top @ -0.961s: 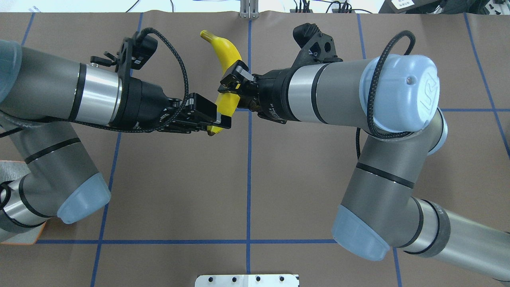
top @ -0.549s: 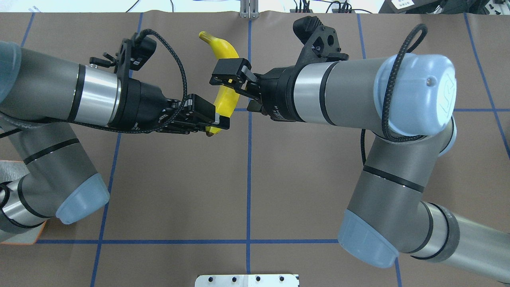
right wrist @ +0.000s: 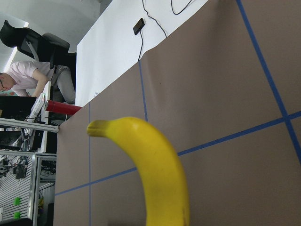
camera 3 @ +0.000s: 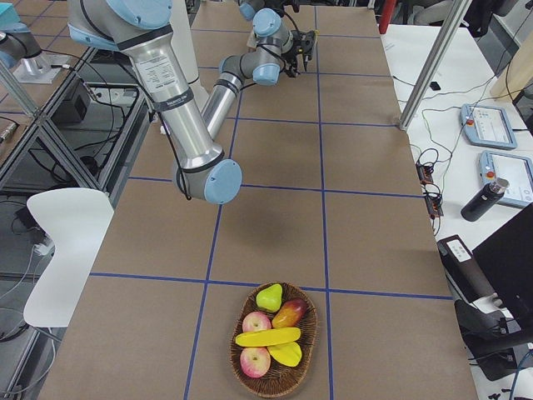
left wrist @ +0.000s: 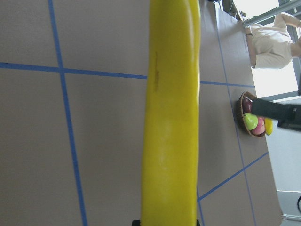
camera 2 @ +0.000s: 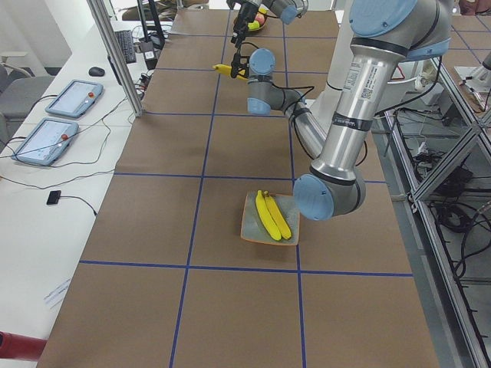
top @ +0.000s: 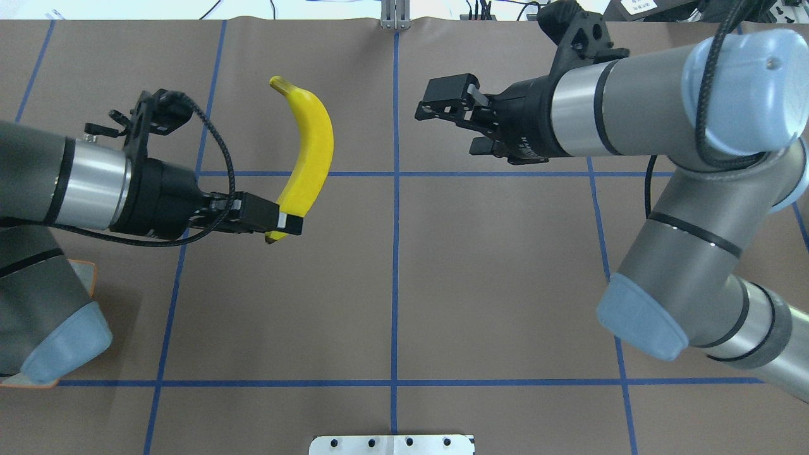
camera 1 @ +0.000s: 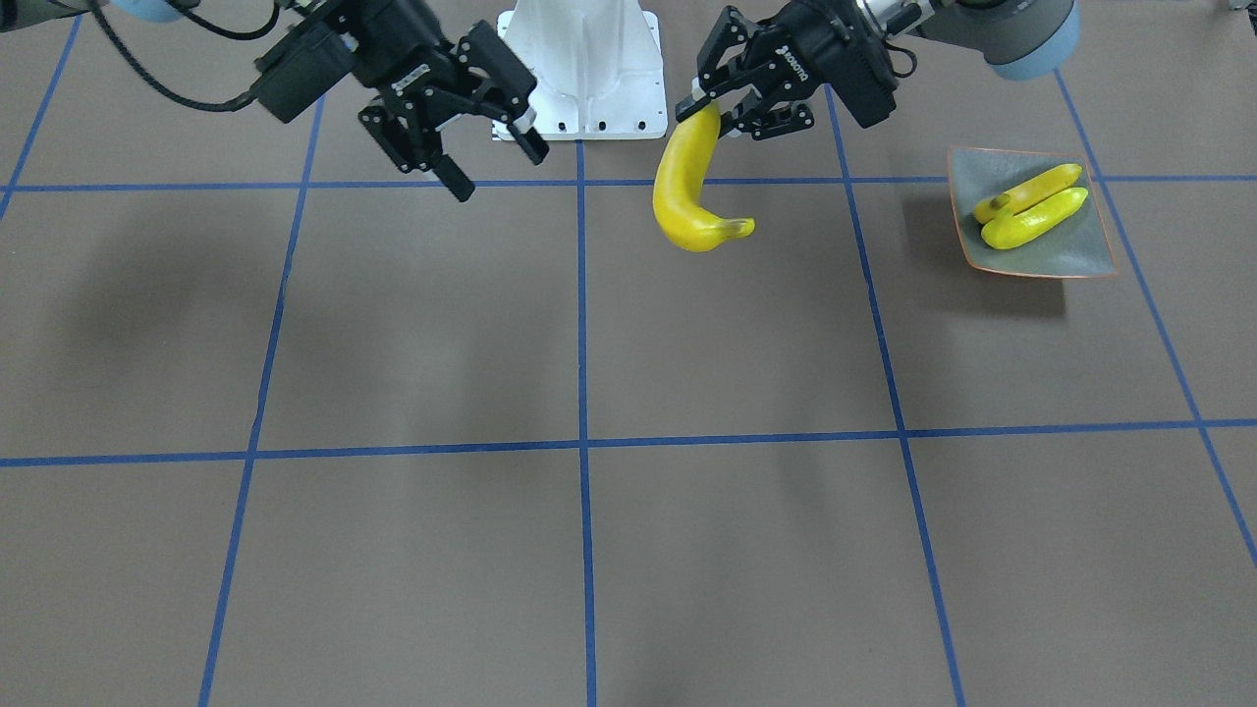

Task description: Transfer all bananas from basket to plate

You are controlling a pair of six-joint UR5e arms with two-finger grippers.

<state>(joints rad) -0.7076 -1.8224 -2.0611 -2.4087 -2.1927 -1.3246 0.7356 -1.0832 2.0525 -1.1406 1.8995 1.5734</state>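
Overhead exterior view: the left gripper (top: pixel 287 223) is clamped on one end of a banana (top: pixel 311 148), holding it clear above the brown-papered table (top: pixel 392 284), left of the centre tape line. The right gripper (top: pixel 447 129) hangs well apart on the other side of that line, its jaws spread wide with nothing between them. Two bananas (camera 1: pixel 1026 208) lie side by side, touching, on the plate (camera 1: pixel 1080 253), which sits toward the table's left end near the robot-side edge. From overhead the left arm's elbow (top: pixel 63 341) covers all but an orange corner of it. At the table's right end a wicker basket (camera 3: pixel 311 337) holds another banana (camera 3: pixel 266 337) among apples, a pear and other fruit. A person (right wrist: pixel 35 77) is bent forward beside a black office chair, beyond the table.
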